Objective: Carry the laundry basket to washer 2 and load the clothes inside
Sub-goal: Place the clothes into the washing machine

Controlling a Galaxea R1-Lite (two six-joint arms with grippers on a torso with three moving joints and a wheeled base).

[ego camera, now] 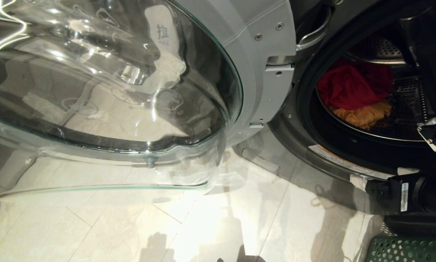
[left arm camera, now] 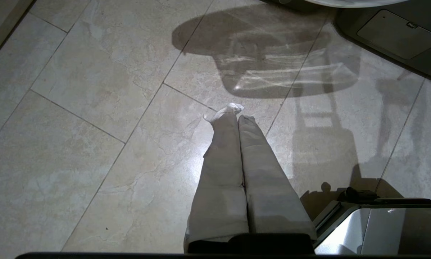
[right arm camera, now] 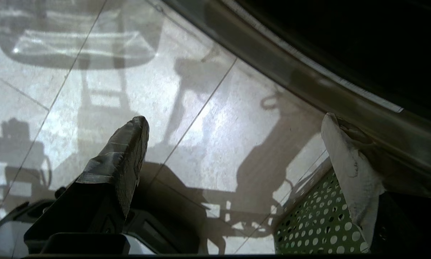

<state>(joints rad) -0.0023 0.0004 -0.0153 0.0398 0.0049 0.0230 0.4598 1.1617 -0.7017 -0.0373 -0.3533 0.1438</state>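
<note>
Washer door (ego camera: 105, 83) swung wide open. Red garment (ego camera: 352, 87) and orange garment (ego camera: 363, 114) lying inside the drum (ego camera: 407, 105). Green perforated laundry basket (right arm camera: 316, 223) on the tiled floor (ego camera: 130, 225) below the opening. Right gripper (right arm camera: 233, 122) spread wide, empty, above the basket's edge. Left gripper (left arm camera: 237, 111) clenched, empty, over bare tiles.

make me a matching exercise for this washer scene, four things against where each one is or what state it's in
Things:
1. red garment
2. washer door
3. green laundry basket
4. left end effector

States or places:
A. swung wide open
B. on the floor below the washer opening
C. inside the drum
D. shut, above bare floor tiles

Pairs: 1-C, 2-A, 3-B, 4-D
</note>
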